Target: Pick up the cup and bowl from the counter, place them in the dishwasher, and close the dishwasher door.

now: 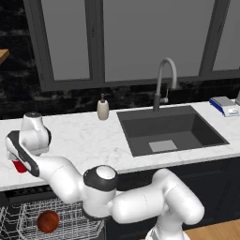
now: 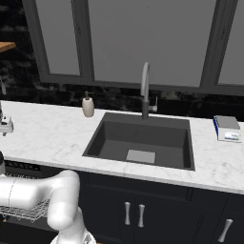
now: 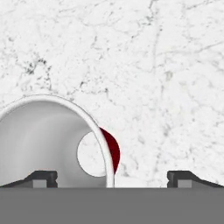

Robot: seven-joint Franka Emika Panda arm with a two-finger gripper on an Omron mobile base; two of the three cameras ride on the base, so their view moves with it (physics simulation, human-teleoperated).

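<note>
Gripper (image 3: 112, 177) spread wide over cup (image 3: 52, 140) on counter (image 3: 175, 65) — bowl (image 1: 48, 221) in dishwasher rack.

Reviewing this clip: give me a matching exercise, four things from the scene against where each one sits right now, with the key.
Things:
1. bowl
2. cup
3. soap dispenser
4. gripper

Places or states:
A. upright at the back of the counter, left of the sink
B. open, poised over the white rim
C. in the dishwasher wire rack
D. on the marble, under the hand

Pairs: 1-C, 2-D, 3-A, 4-B
</note>
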